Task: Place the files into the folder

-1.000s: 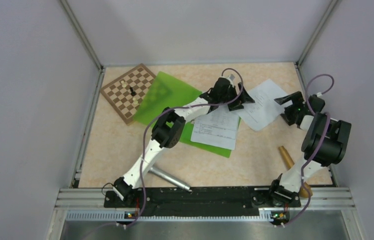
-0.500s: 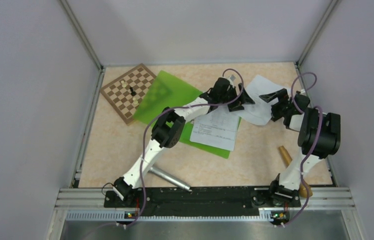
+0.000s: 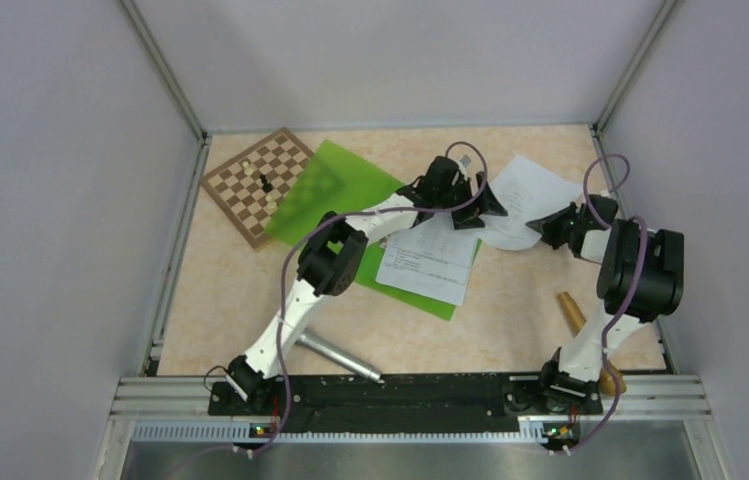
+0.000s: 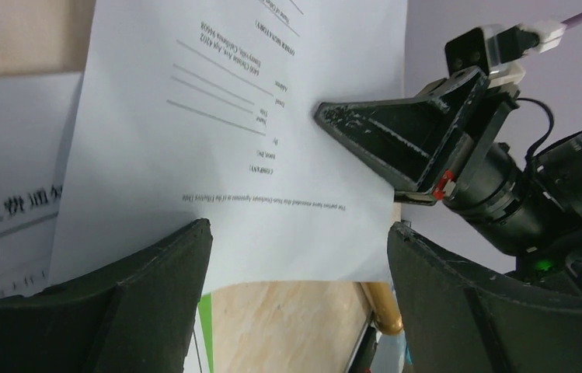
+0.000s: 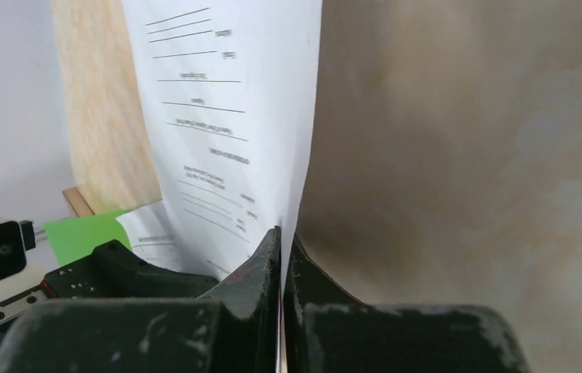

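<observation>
My right gripper (image 5: 281, 235) is clamped on the edge of the sheet (image 5: 225, 93); my left gripper (image 4: 299, 229) gapes empty. It looks light and floppy, so edges suit best.

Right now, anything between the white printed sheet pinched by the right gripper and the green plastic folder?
Yes. The left gripper, jaws open, sits at the folder-side edge of the white printed sheet, directly in the path from the right gripper to the green plastic folder. A second white sheet already lies on the folder.
</observation>
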